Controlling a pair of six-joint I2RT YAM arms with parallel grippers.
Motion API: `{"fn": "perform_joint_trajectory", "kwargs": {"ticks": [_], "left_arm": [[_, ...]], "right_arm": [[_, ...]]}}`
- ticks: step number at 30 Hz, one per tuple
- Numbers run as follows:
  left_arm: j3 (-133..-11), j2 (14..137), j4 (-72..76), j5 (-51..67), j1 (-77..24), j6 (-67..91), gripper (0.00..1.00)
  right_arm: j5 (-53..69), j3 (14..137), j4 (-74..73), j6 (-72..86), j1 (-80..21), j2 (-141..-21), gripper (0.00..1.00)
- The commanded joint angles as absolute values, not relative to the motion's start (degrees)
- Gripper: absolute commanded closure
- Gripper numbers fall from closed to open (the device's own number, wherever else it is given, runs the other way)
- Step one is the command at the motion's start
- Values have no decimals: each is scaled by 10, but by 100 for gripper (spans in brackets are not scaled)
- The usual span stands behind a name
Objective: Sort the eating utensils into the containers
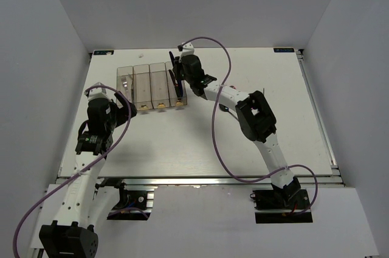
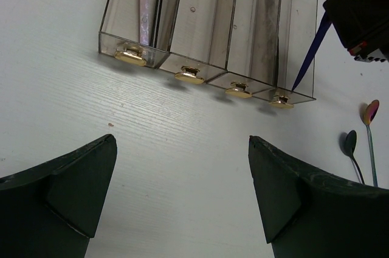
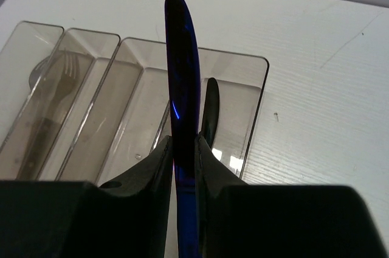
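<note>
Overhead and wrist views of a white desk (image 1: 292, 118) enclosed by grey walls (image 1: 36, 57) on its left, far and right sides. The containers (image 1: 151, 85), four clear bins joined in a row, stand in the far-left part of the desk, parallel to its far edge, with their gold tabs (image 2: 190, 75) turned toward the near edge. Bare desk surface runs from the tabs to the near edge and from the row's right end to the right edge, broken by the left arm, two spoons and the right arm, which crosses it diagonally. The right gripper (image 3: 183, 142) hangs over the bin at the right end of the row, clenched narrowly on the blue knife (image 3: 182, 81), which stands steeply tilted with its lower end down in that bin near the tab; whether it touches the bin floor cannot be told. A black knife (image 3: 210, 107) shows just beside the blue one over the same bin. The left gripper (image 2: 182, 191) hovers on the near side of the row's left end, jaws spread wide, holding and touching nothing. The bin at the left end holds a silver fork (image 2: 144, 14) and thin dark chopsticks (image 2: 158, 14). A pink-red-bowled spoon (image 2: 371, 112) and a dark spoon (image 2: 351, 143) lie on the desk to the right of the row.
</note>
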State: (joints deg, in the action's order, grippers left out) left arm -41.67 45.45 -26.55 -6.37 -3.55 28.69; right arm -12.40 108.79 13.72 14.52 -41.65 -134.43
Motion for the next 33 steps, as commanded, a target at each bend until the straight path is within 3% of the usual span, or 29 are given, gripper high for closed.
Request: {"fn": "perform_joint_trajectory", "kwargs": {"ticks": [1,7,10,11,13,14,15,17,23,26,33], "left_arm": [[-413,446,-259,-60,-39,281,2],[-414,446,-260,-62,-38,281,2],[-414,446,-260,-64,-38,281,2],[-414,447,-260,-63,-39,281,2],[-413,448,-259,-62,-39,280,2],[-413,449,-260,-62,-38,281,2],[-414,450,-260,-62,-39,281,2],[-413,451,-260,-63,-39,281,2],[-416,454,-263,-72,-39,281,2],[-418,454,-265,-77,-39,282,2],[-415,444,-260,-69,-38,283,2]], "right_arm": [[-123,1076,182,130,-422,-1317,97],[-135,1028,201,116,-432,-1288,89],[-134,1015,202,117,-432,-1278,79],[-132,1013,201,116,-432,-1276,70],[-131,1012,202,117,-434,-1268,63],[-130,1013,200,117,-434,-1265,43],[-128,1017,198,117,-435,-1260,34],[-126,1033,193,117,-435,-1256,26],[-140,1038,164,111,-433,-1200,27],[-142,994,111,73,-428,-1137,21],[-38,897,-213,24,-348,-1024,27]]}}
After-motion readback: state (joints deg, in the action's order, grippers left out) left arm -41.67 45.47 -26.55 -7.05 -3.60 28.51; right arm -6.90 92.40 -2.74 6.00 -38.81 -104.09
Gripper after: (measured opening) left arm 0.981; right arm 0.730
